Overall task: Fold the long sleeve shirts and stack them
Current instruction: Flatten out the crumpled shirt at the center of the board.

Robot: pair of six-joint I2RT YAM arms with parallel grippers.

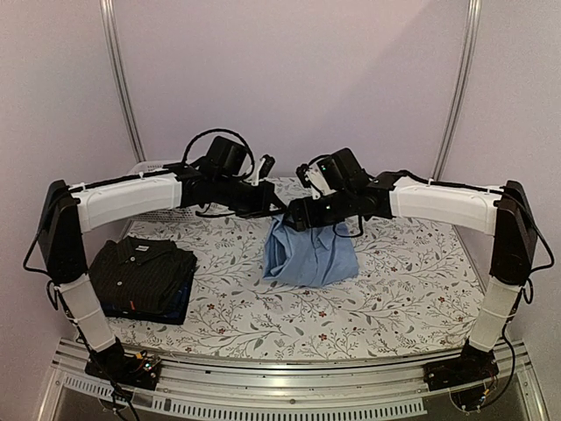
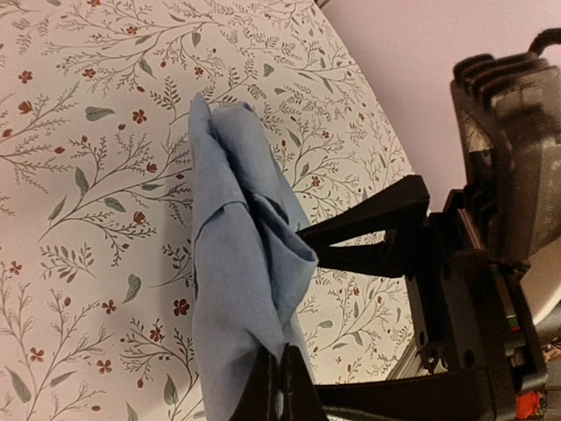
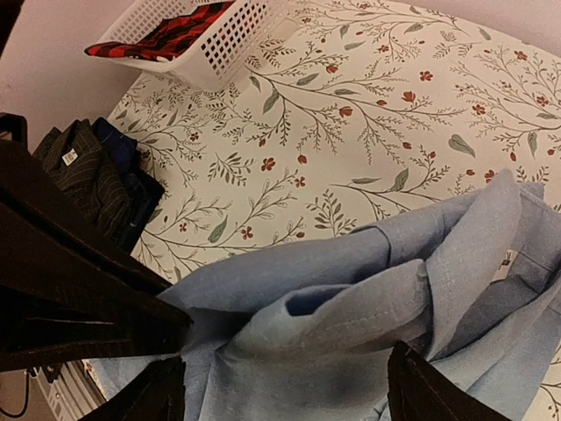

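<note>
The light blue shirt [image 1: 308,253] hangs bunched at the table's middle, its lower part resting on the cloth. My left gripper [image 1: 277,210] is shut on its upper edge; the wrist view shows the fingers [image 2: 267,395] pinched on the blue cloth [image 2: 237,289]. My right gripper [image 1: 295,217] is right beside it, open, its jaws wide apart either side of a fold of the shirt [image 3: 368,281]. The black pinstriped shirt [image 1: 140,272] lies folded on the folded dark navy shirt [image 1: 180,305] at the left. Both show in the right wrist view, black [image 3: 83,171] over navy [image 3: 131,171].
A white lattice basket [image 1: 149,167] stands at the back left, partly behind my left arm. In the right wrist view the basket [image 3: 232,39] holds a red plaid cloth [image 3: 175,35]. The floral tablecloth [image 1: 412,281] covers the table.
</note>
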